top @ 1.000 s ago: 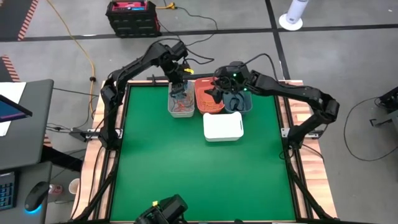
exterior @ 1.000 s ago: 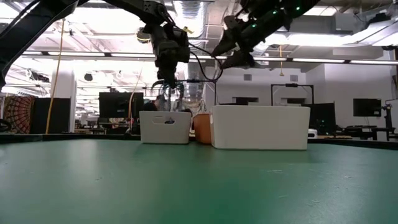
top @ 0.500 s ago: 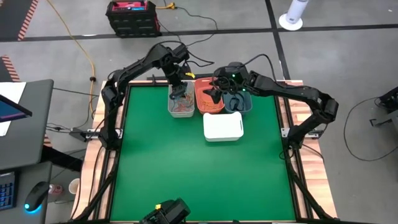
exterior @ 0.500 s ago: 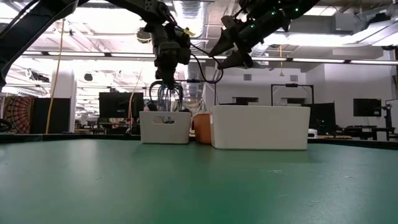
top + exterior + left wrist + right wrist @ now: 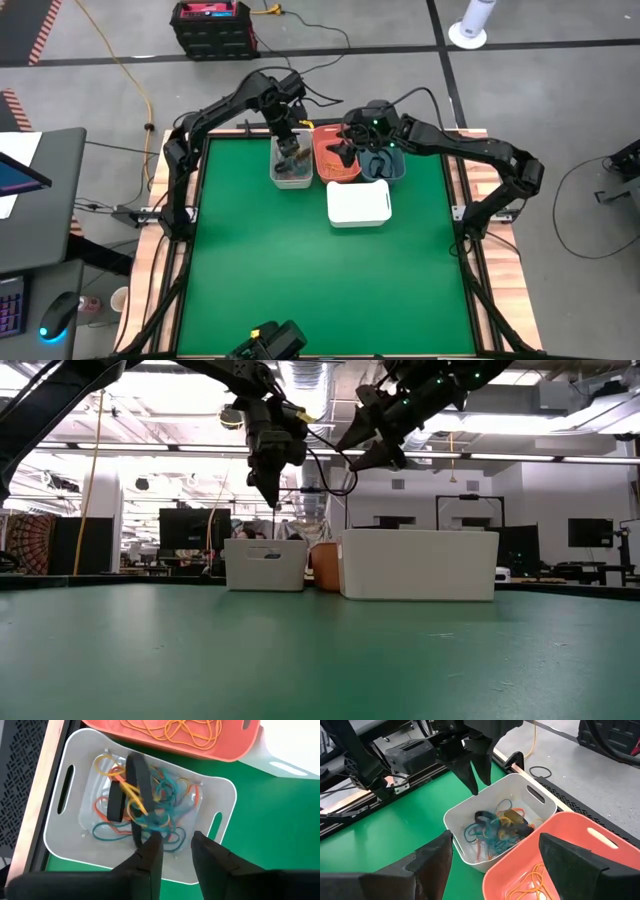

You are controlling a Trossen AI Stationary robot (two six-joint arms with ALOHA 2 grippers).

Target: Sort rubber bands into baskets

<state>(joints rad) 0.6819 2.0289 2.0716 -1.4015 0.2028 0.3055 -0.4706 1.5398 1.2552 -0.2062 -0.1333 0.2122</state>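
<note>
The light grey basket [image 5: 292,172] stands at the far side of the table and holds a tangle of teal, red, yellow and black rubber bands [image 5: 145,810]. The coral basket [image 5: 335,165] beside it holds yellow-orange bands [image 5: 185,730]. The slate-blue basket [image 5: 392,168] is to its right, and the white basket [image 5: 358,203] stands nearer. My left gripper [image 5: 176,840] points down above the grey basket with a narrow gap between its fingers and nothing in it. My right gripper [image 5: 496,840] is wide open and empty above the coral and slate-blue baskets.
All the baskets cluster at the table's far middle. The green table top [image 5: 320,280] stretches toward the near edge. The two arms are close together above the baskets. A monitor and a desk stand off the table's left.
A bunch of rubber bands hung below my left gripper over the grey basket. It no longer hangs there, and the bands lie in the basket. My left gripper has stayed at about the same height. My right gripper has kept still.
</note>
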